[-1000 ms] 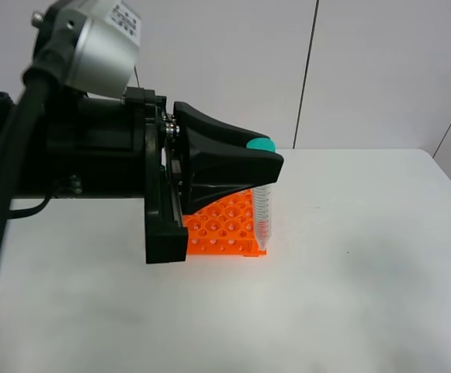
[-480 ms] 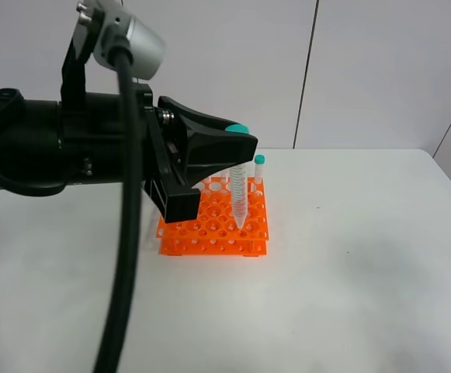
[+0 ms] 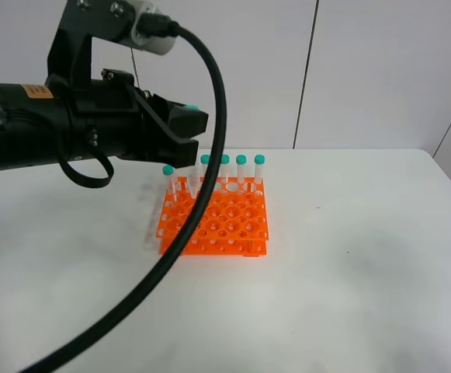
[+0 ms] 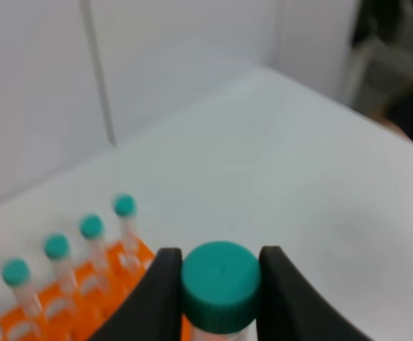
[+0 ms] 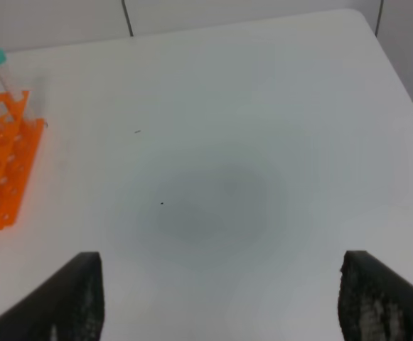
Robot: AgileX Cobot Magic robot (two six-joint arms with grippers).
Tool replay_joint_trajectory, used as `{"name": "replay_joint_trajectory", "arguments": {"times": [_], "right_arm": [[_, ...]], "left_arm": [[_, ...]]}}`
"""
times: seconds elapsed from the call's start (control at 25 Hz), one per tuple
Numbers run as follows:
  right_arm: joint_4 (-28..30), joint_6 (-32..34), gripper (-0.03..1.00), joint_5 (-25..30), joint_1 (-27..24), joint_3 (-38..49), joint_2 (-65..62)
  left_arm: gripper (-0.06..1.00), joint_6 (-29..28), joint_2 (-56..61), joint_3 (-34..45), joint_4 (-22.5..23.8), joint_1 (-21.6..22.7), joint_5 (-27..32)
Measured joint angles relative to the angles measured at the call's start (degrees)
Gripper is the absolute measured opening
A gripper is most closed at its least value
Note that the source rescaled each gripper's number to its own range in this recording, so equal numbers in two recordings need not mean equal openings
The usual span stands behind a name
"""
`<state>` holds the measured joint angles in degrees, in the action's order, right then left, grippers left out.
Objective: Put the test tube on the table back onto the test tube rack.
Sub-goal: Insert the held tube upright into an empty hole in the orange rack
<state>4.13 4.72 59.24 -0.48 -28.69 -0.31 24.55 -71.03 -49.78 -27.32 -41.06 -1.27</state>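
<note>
Two fingers of the left gripper pinch the test tube by its teal cap. The tube hangs below them over the test tube rack. The step in hand is insertion: centre the tip on a free hole, then lower. Fingers of the right gripper are spread, empty.

Left arm: fat matte-black cylindrical housing with a small orange sticker, print unreadable. Black bracket on top shows a couple of screw heads and carries a silver-white round cap. Thick glossy black cable comes off the cap, with a thinner black cable loop underneath. Left gripper fingers: smooth black plastic, rounded edges. Right gripper fingers: black, grainy textured faces.
</note>
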Motion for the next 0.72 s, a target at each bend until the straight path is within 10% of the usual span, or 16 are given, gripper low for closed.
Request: {"name": "replay_joint_trajectory", "arguments": {"times": [0.24,0.72], "right_arm": [[0.0,0.0,1.0,0.0,0.0,0.0,0.0],[0.0,0.0,1.0,0.0,0.0,0.1,0.0]], "left_arm": [[0.0,-22.9,-0.8,0.6,24.1,1.3,-5.3],[0.0,-26.8,-12.5,0.9,26.7,5.6,-17.6]]}}
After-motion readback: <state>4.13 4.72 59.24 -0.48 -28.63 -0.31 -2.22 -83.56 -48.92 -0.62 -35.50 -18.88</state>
